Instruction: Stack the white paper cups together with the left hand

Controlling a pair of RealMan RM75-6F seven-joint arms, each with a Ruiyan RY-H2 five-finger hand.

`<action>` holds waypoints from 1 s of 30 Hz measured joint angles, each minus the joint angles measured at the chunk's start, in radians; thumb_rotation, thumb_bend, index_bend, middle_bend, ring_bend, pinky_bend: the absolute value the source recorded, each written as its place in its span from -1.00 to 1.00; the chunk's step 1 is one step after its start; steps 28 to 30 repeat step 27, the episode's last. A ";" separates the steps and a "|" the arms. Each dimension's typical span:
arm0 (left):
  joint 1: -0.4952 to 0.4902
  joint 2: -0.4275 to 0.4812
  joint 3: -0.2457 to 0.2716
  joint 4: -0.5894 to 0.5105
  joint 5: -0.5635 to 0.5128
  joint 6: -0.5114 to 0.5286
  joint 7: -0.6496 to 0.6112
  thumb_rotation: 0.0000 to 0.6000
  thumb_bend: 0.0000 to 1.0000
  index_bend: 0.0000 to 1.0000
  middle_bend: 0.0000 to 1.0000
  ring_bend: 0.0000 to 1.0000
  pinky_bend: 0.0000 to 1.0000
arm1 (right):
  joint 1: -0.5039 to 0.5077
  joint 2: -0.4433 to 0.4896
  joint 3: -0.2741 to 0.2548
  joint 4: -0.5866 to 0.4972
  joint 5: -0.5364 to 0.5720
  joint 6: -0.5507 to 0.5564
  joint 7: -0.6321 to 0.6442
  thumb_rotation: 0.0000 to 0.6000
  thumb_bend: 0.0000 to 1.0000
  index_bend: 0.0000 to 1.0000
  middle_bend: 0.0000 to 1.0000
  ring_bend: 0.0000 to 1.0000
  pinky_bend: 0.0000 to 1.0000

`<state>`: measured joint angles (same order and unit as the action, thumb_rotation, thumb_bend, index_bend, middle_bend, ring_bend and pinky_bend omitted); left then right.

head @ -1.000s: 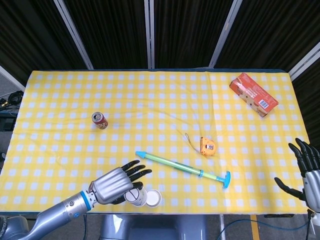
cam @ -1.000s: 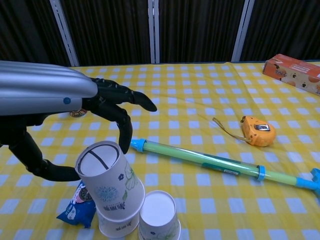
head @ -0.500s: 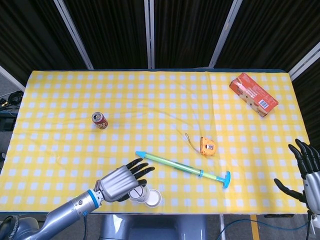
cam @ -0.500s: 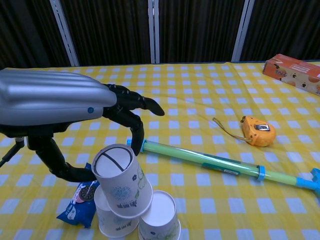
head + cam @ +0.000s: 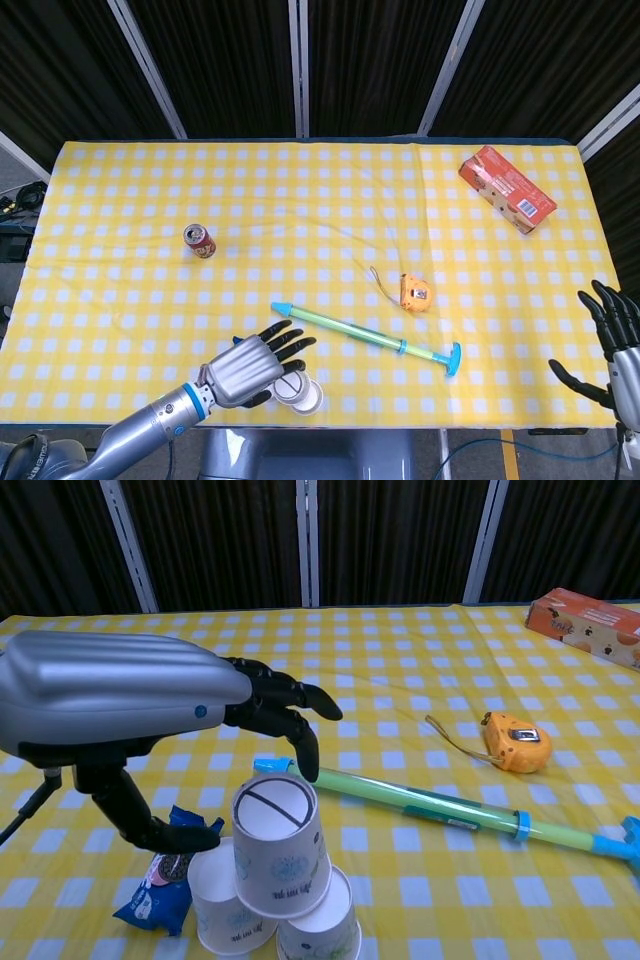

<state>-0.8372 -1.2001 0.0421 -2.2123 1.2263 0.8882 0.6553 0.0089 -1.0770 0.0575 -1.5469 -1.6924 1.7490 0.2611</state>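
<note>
In the chest view my left hand (image 5: pixel 130 705) reaches in from the left and has let go of a white paper cup (image 5: pixel 280 860). The cup is tilted, narrow end up, touching two other white paper cups: one (image 5: pixel 220 915) under it on the left and one (image 5: pixel 325 935) on the right, both mouth down. In the head view the left hand (image 5: pixel 255 365) covers most of the cups (image 5: pixel 302 394) at the table's front edge. My right hand (image 5: pixel 612 350) hangs off the table's right front corner, fingers spread, holding nothing.
A blue snack packet (image 5: pixel 160 885) lies just left of the cups. A green and blue tube (image 5: pixel 430 805) lies behind them, with an orange tape measure (image 5: pixel 515 740) beyond. A red can (image 5: pixel 199 241) stands mid-left and a red box (image 5: pixel 506 188) at the far right.
The left hand has carried the cup to the right, from above the left cup to between the two standing cups. The right hand has barely moved.
</note>
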 measured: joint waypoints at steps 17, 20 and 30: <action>0.114 0.094 0.019 -0.029 0.152 0.182 -0.075 1.00 -0.49 -0.88 -1.00 -1.00 -1.00 | -0.001 0.000 0.001 0.011 0.011 -0.009 -0.004 1.00 -0.87 -0.80 -1.00 -1.00 -1.00; 0.192 0.099 0.042 0.008 0.230 0.303 -0.079 1.00 -0.55 -0.95 -1.00 -1.00 -1.00 | 0.002 0.000 -0.002 0.011 0.020 -0.033 -0.025 1.00 -0.87 -0.84 -1.00 -1.00 -1.00; 0.419 0.066 0.098 0.207 0.399 0.601 -0.105 1.00 -0.83 -1.00 -1.00 -1.00 -1.00 | 0.018 -0.003 -0.011 0.005 0.042 -0.102 -0.084 1.00 -0.87 -1.00 -1.00 -1.00 -1.00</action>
